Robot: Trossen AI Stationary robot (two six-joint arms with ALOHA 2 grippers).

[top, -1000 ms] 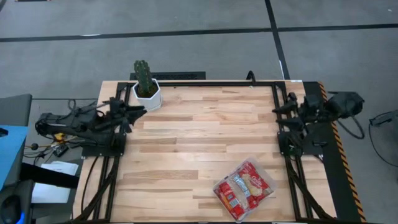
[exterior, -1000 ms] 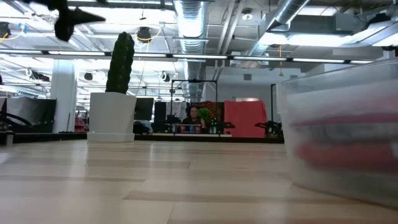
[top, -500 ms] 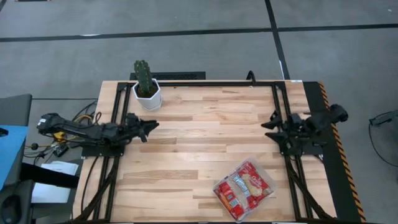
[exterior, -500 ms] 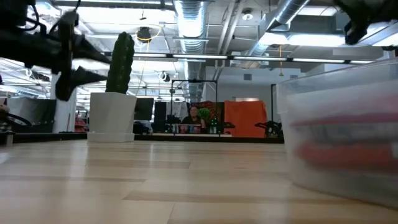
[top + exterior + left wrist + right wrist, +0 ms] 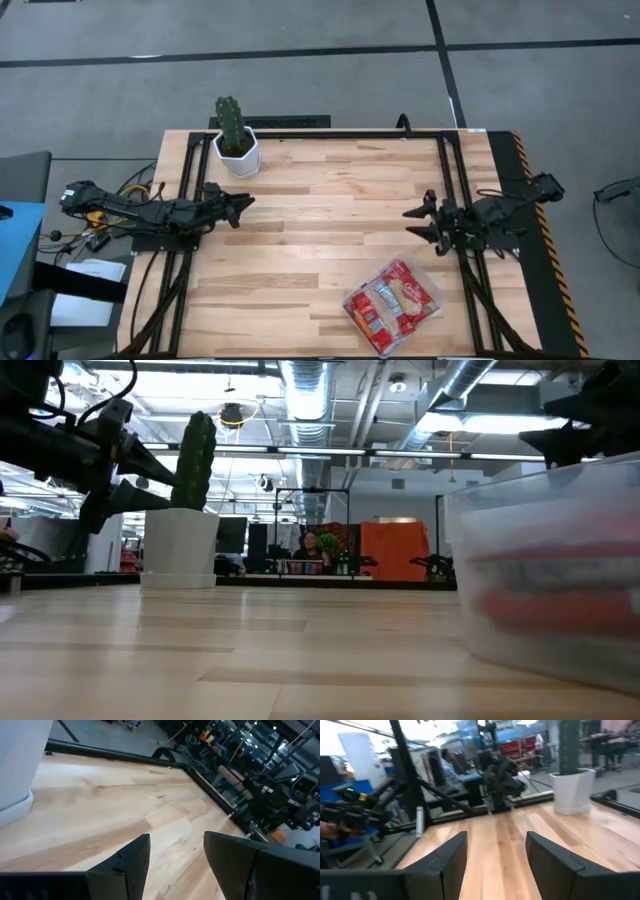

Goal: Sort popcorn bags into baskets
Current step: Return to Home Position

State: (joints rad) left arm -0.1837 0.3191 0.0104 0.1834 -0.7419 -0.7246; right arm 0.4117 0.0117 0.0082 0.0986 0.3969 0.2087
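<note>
Since the earlier frames, the right gripper had been extended leftward past the right edge of the table, while the left gripper had been lowered at the left edge, near the cactus pot. Both pairs of fingers were spread apart, with nothing gripped. The popcorn bags were contained in the clear tray, at the near right.

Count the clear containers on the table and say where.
1. The clear tray sits near the table's bottom-right corner in the high view, holding the popcorn bags. No other shows.
</note>
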